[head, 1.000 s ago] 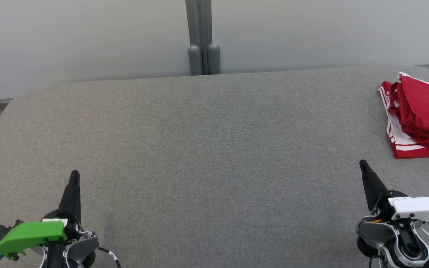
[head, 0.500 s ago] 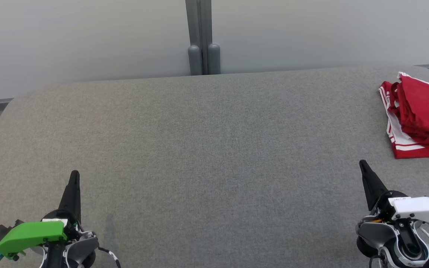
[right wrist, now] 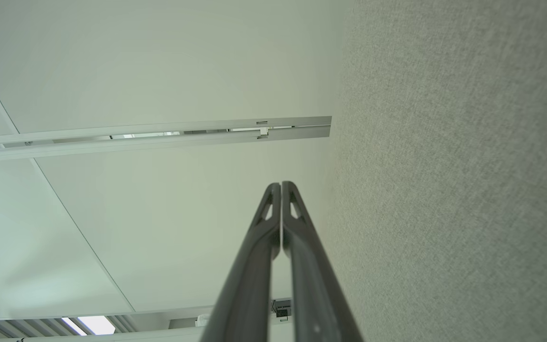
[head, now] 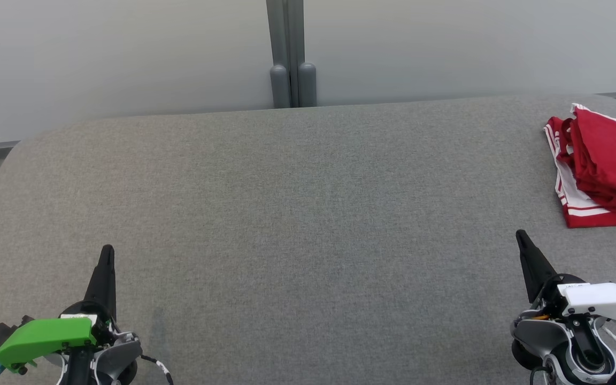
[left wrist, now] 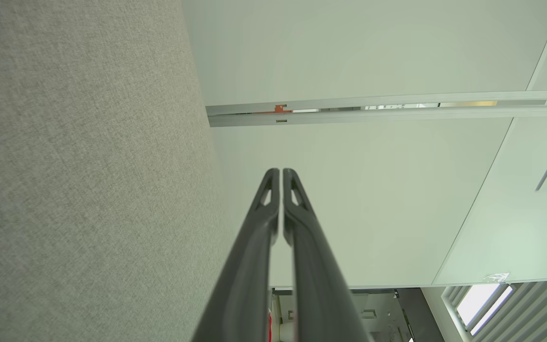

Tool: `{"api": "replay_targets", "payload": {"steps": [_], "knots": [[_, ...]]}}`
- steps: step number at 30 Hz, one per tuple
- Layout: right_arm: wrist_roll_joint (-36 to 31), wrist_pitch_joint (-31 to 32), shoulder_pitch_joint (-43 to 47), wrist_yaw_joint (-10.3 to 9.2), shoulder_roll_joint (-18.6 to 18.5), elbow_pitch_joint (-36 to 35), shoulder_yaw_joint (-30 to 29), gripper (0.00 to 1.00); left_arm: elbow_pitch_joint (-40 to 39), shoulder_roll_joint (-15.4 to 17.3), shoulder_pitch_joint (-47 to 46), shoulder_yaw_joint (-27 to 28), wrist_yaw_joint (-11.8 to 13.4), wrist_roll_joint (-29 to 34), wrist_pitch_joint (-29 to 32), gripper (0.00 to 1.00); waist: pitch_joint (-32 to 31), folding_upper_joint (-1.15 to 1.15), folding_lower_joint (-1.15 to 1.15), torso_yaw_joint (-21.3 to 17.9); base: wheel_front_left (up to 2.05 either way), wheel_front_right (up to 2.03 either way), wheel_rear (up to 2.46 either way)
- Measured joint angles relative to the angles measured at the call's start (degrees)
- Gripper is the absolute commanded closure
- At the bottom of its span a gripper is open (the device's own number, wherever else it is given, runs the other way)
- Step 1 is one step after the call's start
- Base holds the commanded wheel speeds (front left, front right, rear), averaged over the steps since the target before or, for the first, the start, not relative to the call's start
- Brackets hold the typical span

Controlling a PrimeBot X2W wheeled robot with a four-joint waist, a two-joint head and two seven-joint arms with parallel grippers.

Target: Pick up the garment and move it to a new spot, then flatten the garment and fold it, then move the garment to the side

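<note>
A red garment (head: 607,166) with white stripes lies folded at the far right of the grey table (head: 297,214), partly cut off by the head view's right edge. My left gripper (head: 107,250) rests at the lower left, shut and holding nothing. At the lower right my right gripper (head: 520,234) is also shut and empty, a short way in front of the garment and apart from it. In the left wrist view the left gripper (left wrist: 280,171) has its fingertips pressed together. The right gripper (right wrist: 280,184) looks the same in the right wrist view.
A pale partition wall (head: 126,53) with a grey vertical post (head: 289,53) stands behind the table's far edge. The table's left corner is rounded.
</note>
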Motion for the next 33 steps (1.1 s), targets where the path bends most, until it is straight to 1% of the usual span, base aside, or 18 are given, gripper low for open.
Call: {"api": "replay_targets", "payload": {"steps": [33], "knots": [[-0.05, 0.19, -0.01, 0.0, 0.11, 0.01, -0.18, 1.0, 0.0, -0.01, -0.01, 0.0, 0.0, 0.0, 0.01, 1.0, 0.0, 0.0, 0.0, 0.0, 0.0, 0.0, 0.0]]}}
